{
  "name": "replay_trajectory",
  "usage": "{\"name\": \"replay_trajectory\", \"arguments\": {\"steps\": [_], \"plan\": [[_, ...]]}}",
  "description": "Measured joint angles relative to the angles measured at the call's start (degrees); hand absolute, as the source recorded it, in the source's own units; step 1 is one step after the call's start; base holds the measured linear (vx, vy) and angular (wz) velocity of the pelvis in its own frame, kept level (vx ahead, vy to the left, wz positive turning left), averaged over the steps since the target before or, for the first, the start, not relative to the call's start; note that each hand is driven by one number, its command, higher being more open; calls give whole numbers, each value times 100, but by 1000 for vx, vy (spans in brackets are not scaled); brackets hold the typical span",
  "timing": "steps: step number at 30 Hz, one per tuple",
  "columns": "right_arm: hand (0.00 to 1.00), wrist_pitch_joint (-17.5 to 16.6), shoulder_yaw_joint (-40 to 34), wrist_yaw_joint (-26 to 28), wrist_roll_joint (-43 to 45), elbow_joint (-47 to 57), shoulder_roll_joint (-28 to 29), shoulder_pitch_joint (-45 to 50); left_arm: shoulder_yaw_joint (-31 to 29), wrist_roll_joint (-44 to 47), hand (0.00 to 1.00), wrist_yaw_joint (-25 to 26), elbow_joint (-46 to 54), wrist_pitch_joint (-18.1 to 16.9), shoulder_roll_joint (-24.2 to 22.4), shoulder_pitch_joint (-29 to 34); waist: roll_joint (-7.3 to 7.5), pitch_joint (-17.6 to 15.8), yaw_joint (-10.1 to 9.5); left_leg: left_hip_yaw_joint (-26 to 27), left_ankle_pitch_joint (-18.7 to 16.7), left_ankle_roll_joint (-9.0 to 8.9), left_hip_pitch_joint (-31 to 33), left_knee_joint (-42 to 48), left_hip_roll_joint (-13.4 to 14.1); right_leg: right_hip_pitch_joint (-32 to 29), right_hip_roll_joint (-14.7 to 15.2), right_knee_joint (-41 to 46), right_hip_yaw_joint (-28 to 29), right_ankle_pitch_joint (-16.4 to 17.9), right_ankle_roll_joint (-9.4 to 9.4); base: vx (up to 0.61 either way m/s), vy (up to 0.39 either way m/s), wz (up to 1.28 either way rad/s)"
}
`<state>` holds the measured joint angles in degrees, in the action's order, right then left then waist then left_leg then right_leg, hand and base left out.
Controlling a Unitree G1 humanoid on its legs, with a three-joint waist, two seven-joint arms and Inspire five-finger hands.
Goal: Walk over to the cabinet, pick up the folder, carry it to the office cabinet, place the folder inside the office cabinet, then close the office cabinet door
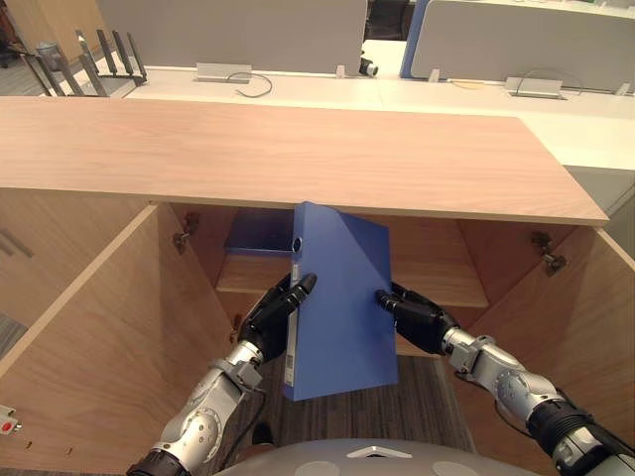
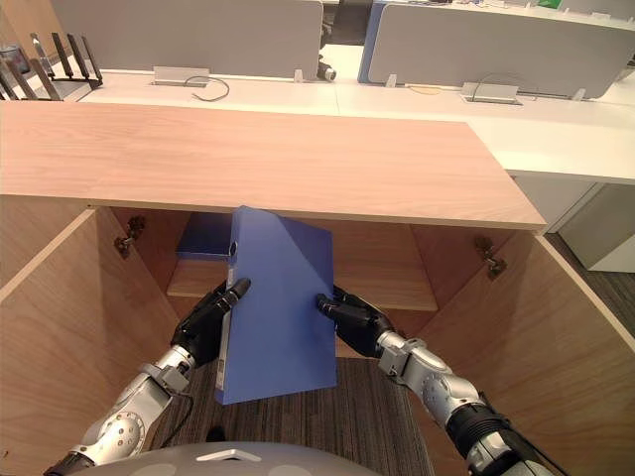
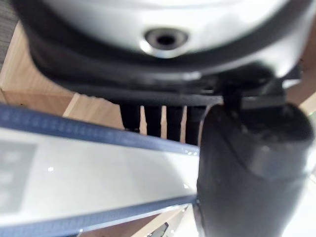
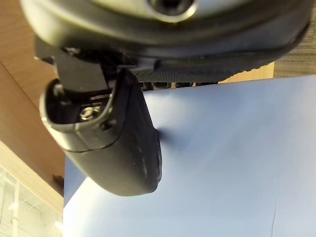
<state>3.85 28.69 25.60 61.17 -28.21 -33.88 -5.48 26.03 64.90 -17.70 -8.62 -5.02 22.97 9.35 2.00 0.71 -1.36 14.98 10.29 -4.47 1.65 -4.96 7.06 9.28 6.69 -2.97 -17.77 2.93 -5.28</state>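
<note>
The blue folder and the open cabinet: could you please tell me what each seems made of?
The blue folder is probably stiff board under a smooth, matte plastic skin: even colour, flat while held. The cabinet looks like matte wood-grain laminate board: regular light grain, thin flat panels; solid wood is possible.

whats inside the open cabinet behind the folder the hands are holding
A wooden shelf runs across the cabinet, with a flat dark-blue item lying on its left part. The folder covers the shelf's middle, so anything there is hidden.
</note>
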Motion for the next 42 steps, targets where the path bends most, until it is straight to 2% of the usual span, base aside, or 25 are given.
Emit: {"name": "replay_trajectory", "arguments": {"steps": [12,24,28,31,34,42], "plan": [[100,-207,-69,-2,-48,-664,405,-259,13,0,0,4,8,30,-2,-2,0,5,-26,-40,14,17,39,1,-3,-21,1,21,-35,0,0,0,0,1],[100,-219,-59,-286,-292,-1230,704,-821,35,49,0,231,7,17,-16,-19,2,7,-48,-115,38,46,83,1,-4,-46,-3,85,-97,0,0,0,0,2],[100,-225,-132,-410,-331,-1647,848,-1157,103,207,0,312,7,26,-50,-27,2,7,-152,-119,43,50,85,1,-3,-42,-4,95,-97,-1,-2,0,0,0],[100,-230,-353,-616,-457,-2300,1107,-1707,193,302,0,349,7,14,-83,-30,2,7,-214,-124,49,57,91,2,-2,-40,-6,101,-100,-2,-2,0,0,0],[100,-263,-622,-775,-420,-2541,1229,-1843,300,492,0,351,7,12,-195,-32,4,5,-317,-122,49,57,96,2,-2,-32,-5,102,-97,-2,-1,0,0,0],[100,-326,-805,-1119,-401,-2995,1413,-2246,436,532,0,351,7,-7,-223,-62,5,5,-339,-119,49,57,95,2,5,-29,-12,101,-96,-1,-1,0,0,0]]}}
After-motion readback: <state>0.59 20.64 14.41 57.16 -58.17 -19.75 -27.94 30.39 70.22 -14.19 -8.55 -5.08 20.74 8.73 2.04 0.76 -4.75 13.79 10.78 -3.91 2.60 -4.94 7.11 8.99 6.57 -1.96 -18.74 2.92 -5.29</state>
